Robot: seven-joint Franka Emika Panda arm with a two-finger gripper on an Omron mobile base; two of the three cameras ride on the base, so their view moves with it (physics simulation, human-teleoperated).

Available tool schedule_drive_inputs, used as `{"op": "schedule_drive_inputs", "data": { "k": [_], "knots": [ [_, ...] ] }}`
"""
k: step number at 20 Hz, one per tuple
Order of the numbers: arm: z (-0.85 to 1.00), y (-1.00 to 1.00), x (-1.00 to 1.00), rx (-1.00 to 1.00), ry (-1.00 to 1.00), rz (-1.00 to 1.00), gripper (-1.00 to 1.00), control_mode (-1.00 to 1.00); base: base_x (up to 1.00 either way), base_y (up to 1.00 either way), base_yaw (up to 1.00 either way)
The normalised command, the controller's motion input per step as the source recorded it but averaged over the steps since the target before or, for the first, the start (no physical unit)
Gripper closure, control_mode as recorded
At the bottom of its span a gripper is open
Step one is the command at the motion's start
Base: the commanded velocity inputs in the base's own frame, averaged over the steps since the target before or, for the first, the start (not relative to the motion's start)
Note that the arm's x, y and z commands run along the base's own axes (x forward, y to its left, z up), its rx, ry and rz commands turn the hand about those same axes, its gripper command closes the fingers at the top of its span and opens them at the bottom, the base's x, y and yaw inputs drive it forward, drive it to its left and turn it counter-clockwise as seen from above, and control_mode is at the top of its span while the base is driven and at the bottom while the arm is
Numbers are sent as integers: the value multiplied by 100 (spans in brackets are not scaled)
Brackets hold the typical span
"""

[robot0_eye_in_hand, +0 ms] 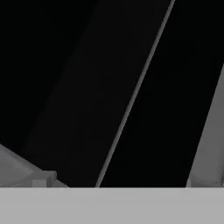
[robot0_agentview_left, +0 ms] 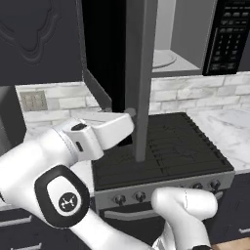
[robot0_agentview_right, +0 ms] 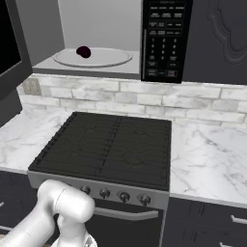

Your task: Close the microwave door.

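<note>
The microwave door (robot0_agentview_left: 141, 73) stands wide open, seen edge-on as a thin grey slab reaching down over the stove. In the right base view the microwave door (robot0_agentview_right: 8, 43) shows its black glass at the left edge. The microwave (robot0_agentview_right: 96, 29) has a light cavity, a white turntable (robot0_agentview_right: 96, 58) with a small dark item (robot0_agentview_right: 83, 51) on it, and a black keypad (robot0_agentview_right: 164, 38). My gripper (robot0_agentview_left: 131, 113) touches the door's left face low down, its tips just showing past the hand, in front of the slab. In the hand view the gripper (robot0_eye_in_hand: 118, 181) is open, tight against the door's black glass (robot0_eye_in_hand: 87, 87).
A black stove (robot0_agentview_left: 166, 146) with knobs (robot0_agentview_right: 124, 197) sits under the microwave, marble counter (robot0_agentview_right: 207, 154) on both sides. Dark embossed cabinet doors (robot0_agentview_left: 34, 34) flank the microwave. An outlet (robot0_agentview_left: 33, 100) is set in the brick backsplash.
</note>
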Motion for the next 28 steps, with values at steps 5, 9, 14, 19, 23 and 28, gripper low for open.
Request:
{"op": "schedule_drive_inputs", "data": {
  "k": [5,9,14,19,23,28],
  "knots": [
    [0,-100,36,15,0,-8,-100,-100,0,0,0],
    [0,-100,37,21,0,0,-100,-100,0,0,0],
    [0,-100,59,20,0,7,-100,-100,0,0,0],
    [0,-100,85,17,1,21,-100,-100,0,0,0],
    [-5,-100,100,14,0,29,-100,-100,0,0,0],
    [-9,-100,100,14,0,35,-100,-100,0,0,0]
  ]
}}
